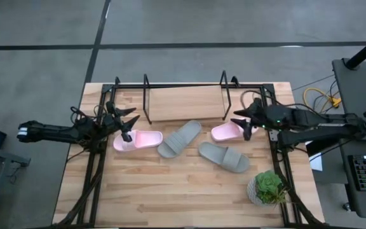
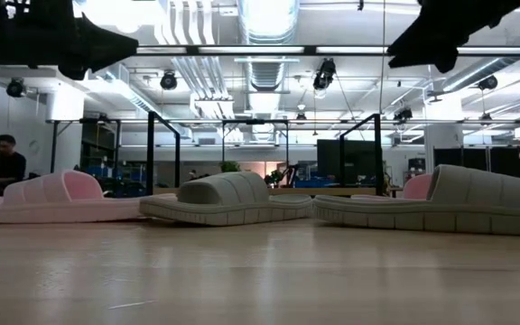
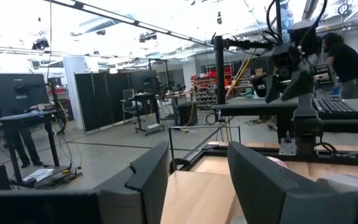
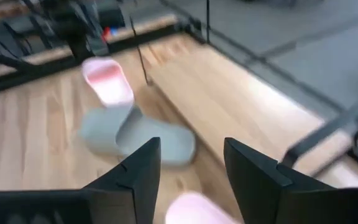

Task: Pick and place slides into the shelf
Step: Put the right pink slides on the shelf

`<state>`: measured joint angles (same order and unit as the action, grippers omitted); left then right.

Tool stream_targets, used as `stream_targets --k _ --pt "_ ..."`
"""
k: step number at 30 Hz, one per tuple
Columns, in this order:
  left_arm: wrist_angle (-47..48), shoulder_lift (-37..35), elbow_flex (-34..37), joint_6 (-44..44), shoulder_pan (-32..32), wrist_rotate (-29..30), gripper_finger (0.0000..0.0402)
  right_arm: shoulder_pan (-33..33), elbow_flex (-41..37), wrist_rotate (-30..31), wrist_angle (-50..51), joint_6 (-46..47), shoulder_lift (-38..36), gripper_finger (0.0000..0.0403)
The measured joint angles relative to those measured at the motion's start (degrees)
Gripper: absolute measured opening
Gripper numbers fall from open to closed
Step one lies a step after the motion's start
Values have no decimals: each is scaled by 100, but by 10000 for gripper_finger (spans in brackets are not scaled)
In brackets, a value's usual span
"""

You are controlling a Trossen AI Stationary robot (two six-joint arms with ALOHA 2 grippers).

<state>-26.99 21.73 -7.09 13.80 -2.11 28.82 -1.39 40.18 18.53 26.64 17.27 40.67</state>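
Slides (image 1: 179, 138) of ribbed rubber lie flat on the wooden bench (image 1: 170, 197), long axes roughly crosswise; left hand (image 1: 124, 124) and right hand (image 1: 243, 125) both released, empty.

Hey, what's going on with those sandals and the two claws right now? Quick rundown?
Left claw open above left pink slide. Right claw open over right pink slide. Both grey slides on table, shelf empty. Nothing blocking.

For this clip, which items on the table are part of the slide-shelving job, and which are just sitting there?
Part of the job: pink slide by the left gripper; pink slide by the right gripper; two grey slides; the empty shelf.

Just there: the potted plant.
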Motion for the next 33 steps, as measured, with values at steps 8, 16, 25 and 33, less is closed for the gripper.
stream_targets --k 8,16,25,33 --pt "3 -21 101 2 0 0 151 0 1046 378 2138 1367 1094 173" --pt "9 -15 101 2 0 -2 151 0 1310 529 2657 1984 2091 167" --pt "23 -7 101 4 0 -2 151 0 1314 509 3220 2633 3181 164" --pt "53 -12 101 5 0 -2 151 0 1314 508 3362 2970 3932 164"
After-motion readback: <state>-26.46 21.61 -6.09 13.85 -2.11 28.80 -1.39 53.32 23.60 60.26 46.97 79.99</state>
